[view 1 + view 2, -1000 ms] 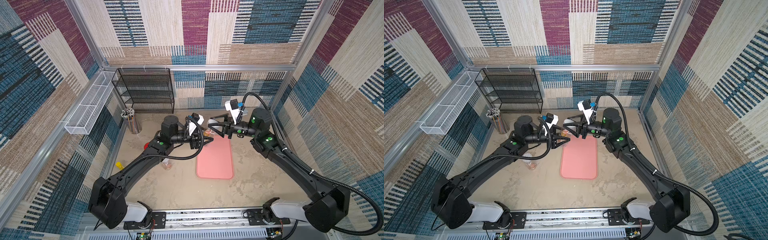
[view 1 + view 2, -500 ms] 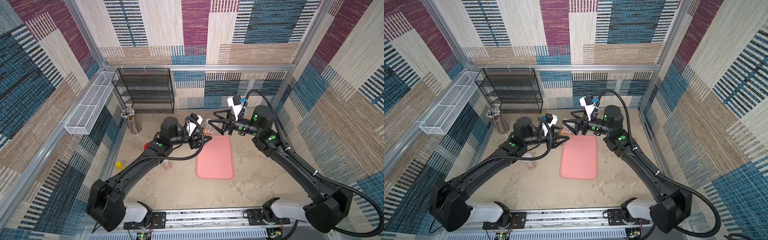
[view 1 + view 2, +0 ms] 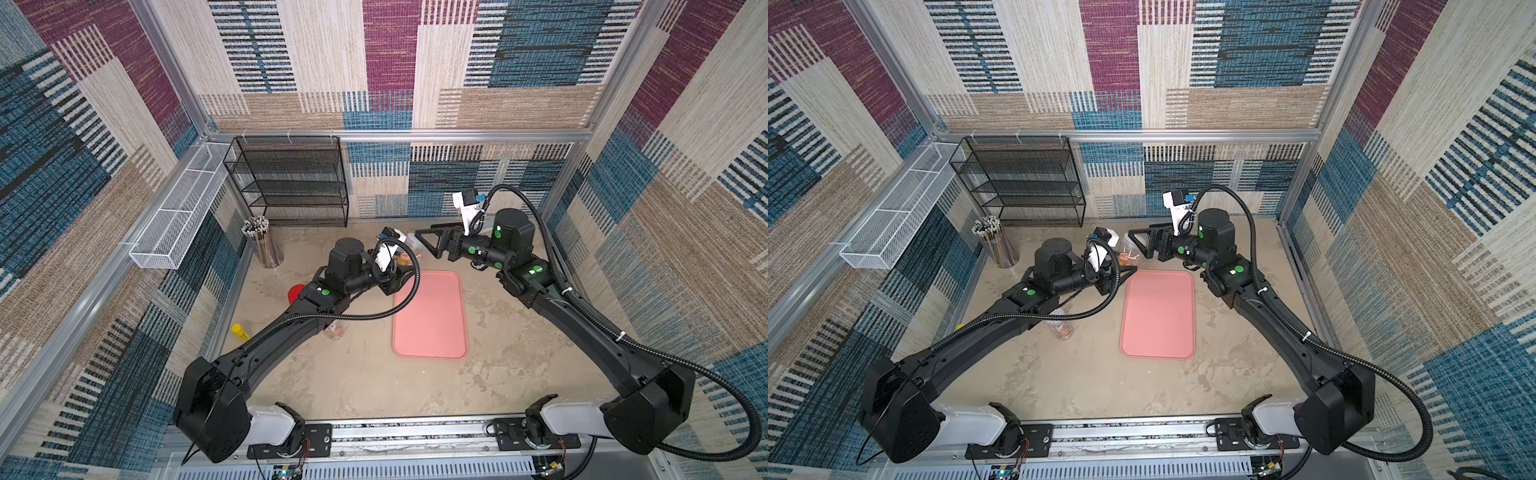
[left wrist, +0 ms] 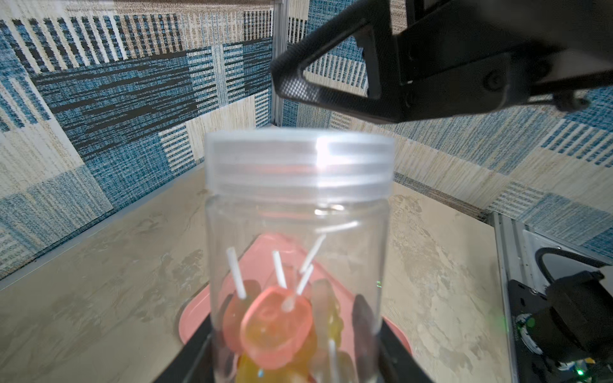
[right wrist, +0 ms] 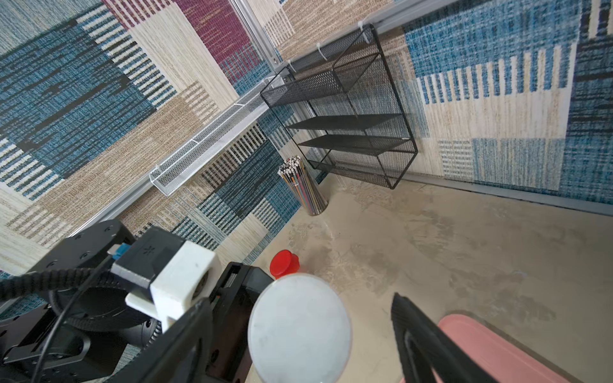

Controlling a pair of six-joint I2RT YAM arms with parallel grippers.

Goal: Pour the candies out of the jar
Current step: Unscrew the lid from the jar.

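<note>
While the jar (image 4: 295, 252) is clamped low on its body by the left gripper (image 3: 404, 269) and held roughly upright over the far end of the pink tray (image 3: 432, 324), its clear lid (image 4: 298, 165) is not yet removed, and the candies (image 4: 275, 325) lie heaped at the bottom. The right gripper (image 5: 301, 301) is spread wide, the lid being framed between its fingers with a gap on either side. The lid is approached from the jar's right, across its long axis; a level closing on the rim is judged necessary.
</note>
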